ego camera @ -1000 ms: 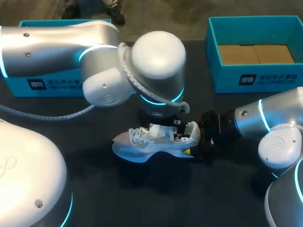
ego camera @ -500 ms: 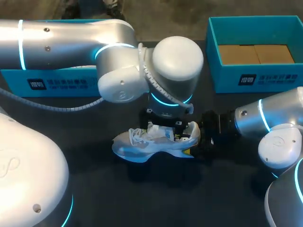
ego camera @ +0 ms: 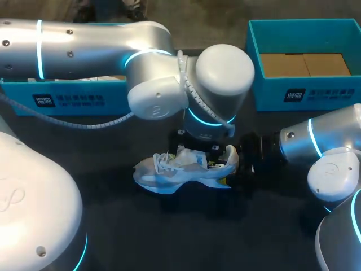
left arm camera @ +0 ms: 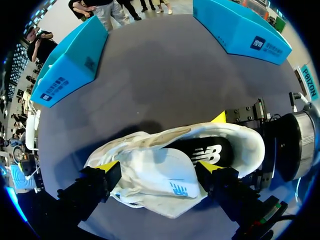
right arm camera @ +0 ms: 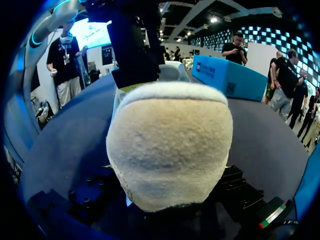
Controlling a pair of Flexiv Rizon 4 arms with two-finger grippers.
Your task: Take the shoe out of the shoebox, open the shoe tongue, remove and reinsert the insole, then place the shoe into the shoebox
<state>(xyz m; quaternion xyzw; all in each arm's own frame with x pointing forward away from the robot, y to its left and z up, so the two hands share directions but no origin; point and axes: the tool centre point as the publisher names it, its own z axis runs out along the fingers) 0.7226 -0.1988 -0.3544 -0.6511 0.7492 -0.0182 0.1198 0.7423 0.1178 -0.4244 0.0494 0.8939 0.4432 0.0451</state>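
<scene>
- Head view: the shoe point(ego camera: 180, 172) rests sole-down on the table point(ego camera: 169, 231), directly under the left pincer point(ego camera: 197, 153), which comes down onto its upper. The right pincer point(ego camera: 238, 165) meets it end-on at the heel. The shoe's long axis runs in line with the right pincer's reach, and the toe points away from it.
- Head view: the open shoebox point(ego camera: 304, 93) stands well apart from the shoe, off to the far side of the right arm.
- Left wrist view: the left pincer point(left arm camera: 159, 167) is released. Its fingertips point(left arm camera: 107, 166) are spread wide along the shoe's length, with the white tongue point(left arm camera: 160, 186) lying between them. The black insole point(left arm camera: 200, 152) shows in the opening just ahead of the heel-side finger, toward the right pincer.
- Right wrist view: the heel fills the space straight ahead of the right pincer and its fingers show on both sides of it. A yellow tip on either flank of the heel in the other views suggests it is clenched on the shoe.
- Judgement: the left pincer is the nearer one to the insole. The coming move likely means working it at the tongue and opening, about where it is now, while the right steadies the heel.
</scene>
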